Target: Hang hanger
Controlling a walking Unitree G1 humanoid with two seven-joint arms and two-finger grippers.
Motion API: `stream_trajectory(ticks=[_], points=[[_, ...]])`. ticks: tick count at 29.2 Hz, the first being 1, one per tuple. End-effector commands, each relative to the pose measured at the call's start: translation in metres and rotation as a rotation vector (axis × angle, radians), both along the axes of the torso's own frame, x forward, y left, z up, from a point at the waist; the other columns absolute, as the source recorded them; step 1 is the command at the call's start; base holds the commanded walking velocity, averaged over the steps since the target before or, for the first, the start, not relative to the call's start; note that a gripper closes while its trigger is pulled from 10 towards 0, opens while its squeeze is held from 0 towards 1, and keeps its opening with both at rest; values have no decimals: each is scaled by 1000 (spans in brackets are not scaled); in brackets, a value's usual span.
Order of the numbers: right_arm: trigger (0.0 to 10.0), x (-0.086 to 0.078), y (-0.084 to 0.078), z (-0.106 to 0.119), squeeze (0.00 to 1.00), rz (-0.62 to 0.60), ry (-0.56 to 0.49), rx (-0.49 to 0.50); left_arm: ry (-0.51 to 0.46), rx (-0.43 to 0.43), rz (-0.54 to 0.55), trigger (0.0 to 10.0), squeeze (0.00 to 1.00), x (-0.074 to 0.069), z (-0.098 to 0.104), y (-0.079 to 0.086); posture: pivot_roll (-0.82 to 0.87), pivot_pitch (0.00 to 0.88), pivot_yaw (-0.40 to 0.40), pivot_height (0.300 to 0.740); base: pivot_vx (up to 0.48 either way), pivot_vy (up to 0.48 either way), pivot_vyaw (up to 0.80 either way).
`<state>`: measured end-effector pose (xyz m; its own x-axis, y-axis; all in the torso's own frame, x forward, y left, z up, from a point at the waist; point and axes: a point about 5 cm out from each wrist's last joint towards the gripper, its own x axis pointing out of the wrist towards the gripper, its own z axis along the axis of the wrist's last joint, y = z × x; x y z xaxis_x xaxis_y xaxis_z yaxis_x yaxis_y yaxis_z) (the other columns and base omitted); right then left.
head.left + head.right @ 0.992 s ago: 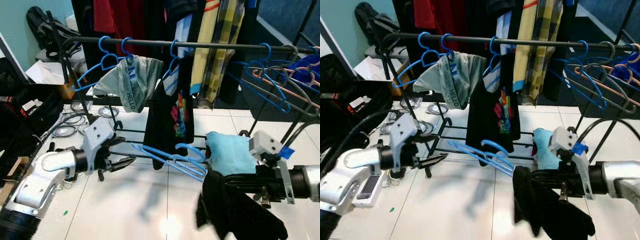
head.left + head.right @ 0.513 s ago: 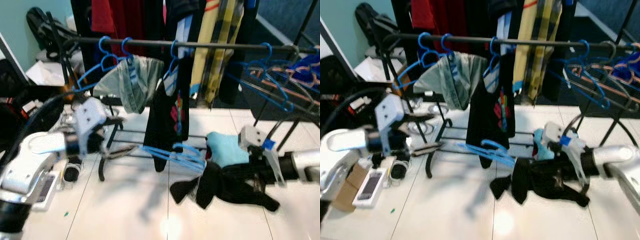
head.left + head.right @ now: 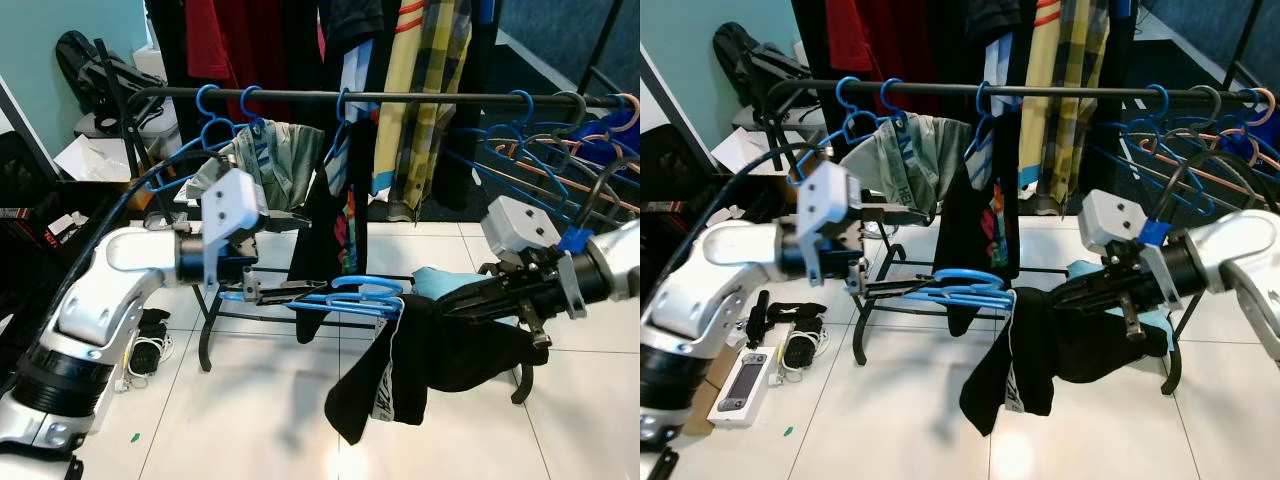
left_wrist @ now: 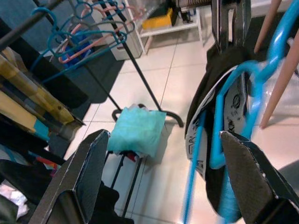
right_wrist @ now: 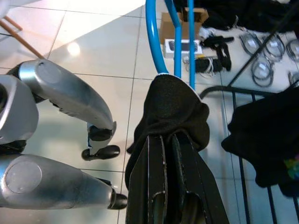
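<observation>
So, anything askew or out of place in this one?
Yes: the black garment sits lopsided on the blue plastic hanger, bunched on one end, a tail dangling toward the floor. A light blue cloth lies crumpled on the rack's lower bars.

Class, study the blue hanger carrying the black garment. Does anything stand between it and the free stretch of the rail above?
Nothing visible blocks the rise itself. The blue hanger with the black garment sits below the rail, but the hung black shirt and yellow plaid shirt crowd that stretch.

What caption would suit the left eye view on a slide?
Left gripper is open beside a blue hanger while the right gripper pulls a black garment onto it, below the clothes rail.
</observation>
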<state>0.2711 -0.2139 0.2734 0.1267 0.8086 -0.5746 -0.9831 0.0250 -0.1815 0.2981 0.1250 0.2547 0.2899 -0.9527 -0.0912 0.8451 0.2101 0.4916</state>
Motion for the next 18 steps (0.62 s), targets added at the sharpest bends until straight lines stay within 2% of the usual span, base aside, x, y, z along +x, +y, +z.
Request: stream_trajectory(ticks=[1,5,7,14,18], points=[[0,-1,5,4,0,41,-8,8,6,21,0,10000,0,1,-3,0,-81,0,70,740,0,0,0],[0,1,6,5,0,58,-12,2,42,29,-29,10000,0,-3,-7,-1,-79,0,71,740,0,0,0],[0,6,3,3,0,47,-13,-35,66,12,-64,10000,0,-7,-4,-2,-78,0,70,740,0,0,0],[0,10,-9,-11,0,-1,21,-151,28,-90,10,10000,0,4,18,13,-73,1,65,740,0,0,0],[0,12,-12,-12,0,-20,16,-154,52,-93,-22,10000,0,0,20,17,-72,3,65,740,0,0,0]])
